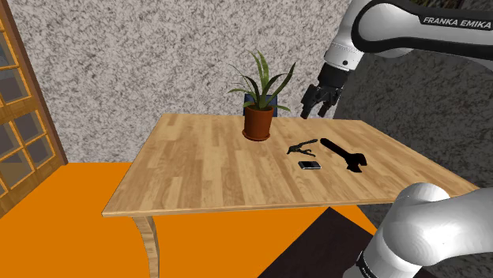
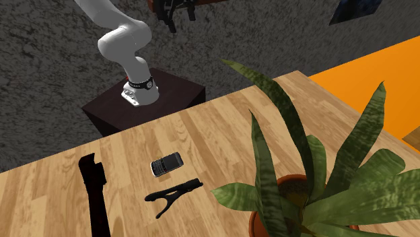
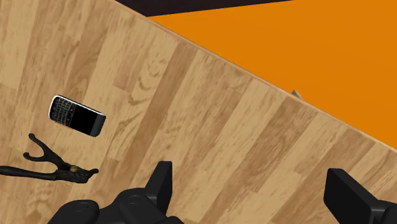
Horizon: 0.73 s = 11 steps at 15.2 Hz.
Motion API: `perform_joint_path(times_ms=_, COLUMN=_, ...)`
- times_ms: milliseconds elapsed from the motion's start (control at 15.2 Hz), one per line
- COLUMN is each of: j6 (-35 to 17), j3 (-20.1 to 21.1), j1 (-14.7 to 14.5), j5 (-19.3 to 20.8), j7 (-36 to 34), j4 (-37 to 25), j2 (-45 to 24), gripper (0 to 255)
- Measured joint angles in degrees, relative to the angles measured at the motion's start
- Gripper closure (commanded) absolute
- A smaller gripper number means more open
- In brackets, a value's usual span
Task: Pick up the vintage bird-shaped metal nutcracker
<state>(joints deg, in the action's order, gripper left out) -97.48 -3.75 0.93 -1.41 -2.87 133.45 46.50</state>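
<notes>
The nutcracker (image 1: 302,147) is a small dark forked metal piece lying flat on the wooden table (image 1: 197,162), between the potted plant and a long black tool. From the second exterior view the nutcracker (image 2: 173,194) lies just in front of a phone. My gripper (image 1: 318,107) hangs well above the table's far edge, open and holding nothing. In the wrist view the gripper (image 3: 253,191) has its fingers (image 3: 160,181) wide apart over bare wood, with the nutcracker (image 3: 54,167) off to one side, beyond the nearer finger.
A small black phone (image 1: 309,165) lies beside the nutcracker. A long black wrench-like tool (image 1: 344,155) lies close by. A potted plant (image 1: 259,118) with long green leaves stands at the table's back. Orange floor (image 3: 305,44) lies beyond the table edge.
</notes>
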Motion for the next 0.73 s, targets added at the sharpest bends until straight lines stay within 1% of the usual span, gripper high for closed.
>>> perform_joint_path(times_ms=66, j6=0.0, j3=0.0, j1=0.0, j5=0.0, j7=0.0, j4=0.0, j2=0.0, gripper=0)
perform_joint_path(times_ms=198, j6=-0.87, j3=-1.54, j1=-0.22, j5=0.72, j7=2.66, j4=1.19, j2=-0.02, gripper=0)
perform_joint_path(times_ms=396, j6=-3.08, j3=-6.21, j1=-0.4, j5=2.96, j7=10.04, j4=3.32, j2=-0.91, gripper=0)
perform_joint_path(times_ms=726, j6=-6.66, j3=-13.73, j1=-1.39, j5=6.09, j7=22.36, j4=3.91, j2=-5.19, gripper=0)
